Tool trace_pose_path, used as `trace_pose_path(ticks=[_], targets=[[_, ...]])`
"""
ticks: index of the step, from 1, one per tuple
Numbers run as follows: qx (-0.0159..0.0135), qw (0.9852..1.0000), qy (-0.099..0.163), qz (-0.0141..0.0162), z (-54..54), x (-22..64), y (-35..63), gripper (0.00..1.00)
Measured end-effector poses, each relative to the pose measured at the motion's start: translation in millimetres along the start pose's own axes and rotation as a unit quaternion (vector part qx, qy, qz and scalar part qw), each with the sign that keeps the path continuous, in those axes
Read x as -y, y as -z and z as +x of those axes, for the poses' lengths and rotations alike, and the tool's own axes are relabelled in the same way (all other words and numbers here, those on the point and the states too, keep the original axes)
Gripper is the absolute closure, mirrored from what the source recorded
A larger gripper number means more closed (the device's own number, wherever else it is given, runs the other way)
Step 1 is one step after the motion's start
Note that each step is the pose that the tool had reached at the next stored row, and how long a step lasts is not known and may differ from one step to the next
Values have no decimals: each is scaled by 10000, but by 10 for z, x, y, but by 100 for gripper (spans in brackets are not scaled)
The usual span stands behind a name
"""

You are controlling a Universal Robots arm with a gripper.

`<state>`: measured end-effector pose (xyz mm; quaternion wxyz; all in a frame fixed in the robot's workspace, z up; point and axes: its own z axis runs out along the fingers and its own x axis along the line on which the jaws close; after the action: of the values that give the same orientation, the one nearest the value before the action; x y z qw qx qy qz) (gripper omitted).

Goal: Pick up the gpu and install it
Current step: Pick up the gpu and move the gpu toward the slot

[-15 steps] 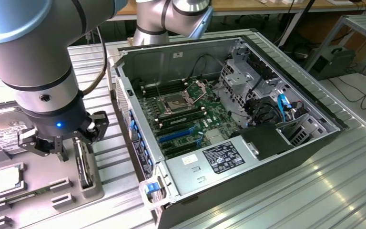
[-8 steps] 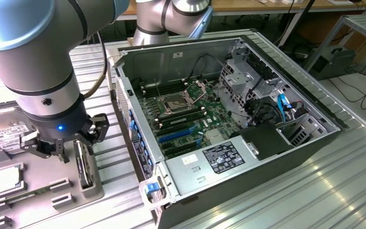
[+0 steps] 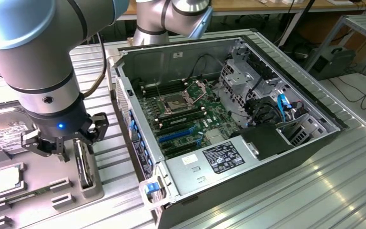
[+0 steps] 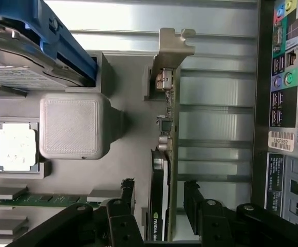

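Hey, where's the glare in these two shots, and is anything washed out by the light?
Exterior view: bright streaks of glare on the ribbed silver metal table. Wrist view: the small square silver-topped CPU chip is washed out to white, while the thin green-and-black gpu card shows no glare.

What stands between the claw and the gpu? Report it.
Nothing visible. The open claw straddles the gpu, which stands on edge in the gray holder, one finger on each side with a gap to the card.
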<state>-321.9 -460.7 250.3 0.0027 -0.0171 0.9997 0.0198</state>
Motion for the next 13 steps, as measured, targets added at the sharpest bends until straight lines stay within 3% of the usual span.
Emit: trace_pose_path(ticks=[6,10,13], targets=[[-3,10000,-1,23,1,-2,-99,49],[-7,10000,-1,67,-1,-77,-163,49],[-12,10000,-1,72,-1,-77,-210,49]])
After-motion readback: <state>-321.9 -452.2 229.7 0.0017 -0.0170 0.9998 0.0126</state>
